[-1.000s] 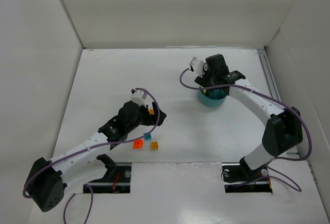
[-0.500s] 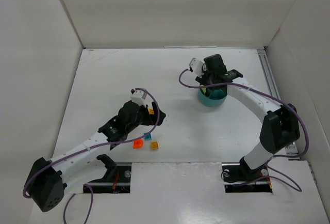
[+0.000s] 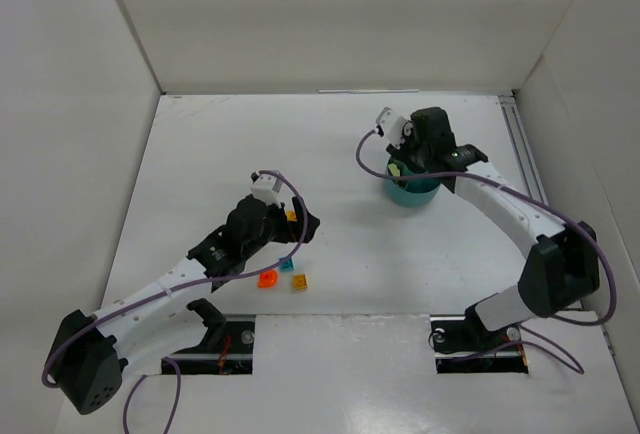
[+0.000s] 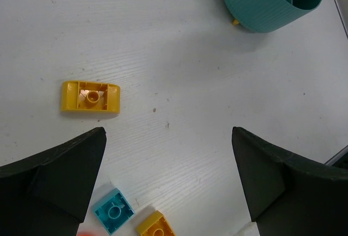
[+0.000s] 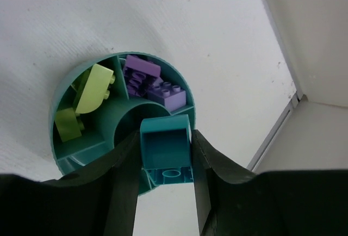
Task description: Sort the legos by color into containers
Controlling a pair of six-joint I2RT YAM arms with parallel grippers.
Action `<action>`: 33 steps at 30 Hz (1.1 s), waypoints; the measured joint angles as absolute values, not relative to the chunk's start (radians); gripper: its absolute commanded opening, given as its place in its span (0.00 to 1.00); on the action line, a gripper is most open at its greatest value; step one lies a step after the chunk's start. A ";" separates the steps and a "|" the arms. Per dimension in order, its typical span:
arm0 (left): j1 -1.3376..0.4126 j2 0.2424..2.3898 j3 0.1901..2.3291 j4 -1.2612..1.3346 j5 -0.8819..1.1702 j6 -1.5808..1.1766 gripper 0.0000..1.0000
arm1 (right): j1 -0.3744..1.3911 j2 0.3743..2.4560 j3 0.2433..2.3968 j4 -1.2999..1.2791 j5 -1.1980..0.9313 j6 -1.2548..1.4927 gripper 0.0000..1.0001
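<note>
Legos nearest the arm bases first: the top view shows three loose on the table (image 3: 200, 154) in a tight cluster, an orange brick (image 3: 267, 279), a small teal brick (image 3: 286, 265) and a yellow brick (image 3: 299, 282). The left wrist view catches only the teal and yellow ones at its bottom edge, and the orange one is a smear in the corner.

Just beyond the cluster my left hand (image 4: 167, 138) hangs over the table, fingers spread wide with nothing between them. A long yellow brick (image 4: 90, 97) lies underside up past the left finger. From above it is mostly hidden by the hand.

Farther back, on the right, the cup (image 3: 412, 194) stands upright. In the top view my right hand (image 3: 412, 159) covers its mouth, so I cannot read the contents there. The right wrist view shows them. The fingers are clamped on a held teal brick (image 5: 166, 154) over the cup's edge, though I cannot tell if it touches. Pale green bricks (image 5: 92, 86) sit in one compartment and purple bricks (image 5: 149, 81) in the adjoining one.
</note>
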State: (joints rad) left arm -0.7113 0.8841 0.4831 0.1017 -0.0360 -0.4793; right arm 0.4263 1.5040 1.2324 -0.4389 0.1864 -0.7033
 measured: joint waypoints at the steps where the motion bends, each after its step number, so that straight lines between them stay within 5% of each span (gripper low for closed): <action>1: -0.711 0.882 0.483 0.102 -0.037 -0.480 1.00 | 0.413 1.468 1.204 -0.408 0.162 -0.703 0.17; 8: -0.711 0.880 0.483 0.099 -0.039 -0.479 1.00 | 0.239 1.241 0.975 -0.105 -0.124 -0.703 0.17; 18: -0.711 0.883 0.483 0.102 -0.035 -0.480 1.00 | 0.080 1.284 0.799 0.279 -0.636 -0.649 0.17; 33: -0.711 0.944 0.502 0.115 -0.030 -0.479 1.00 | 0.020 1.362 0.682 0.510 -0.818 -0.566 0.18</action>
State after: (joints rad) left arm -0.7113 0.9440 0.5018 0.1146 -0.0299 -0.4789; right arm 0.0196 1.3621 0.6815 0.5102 -0.8177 -0.5655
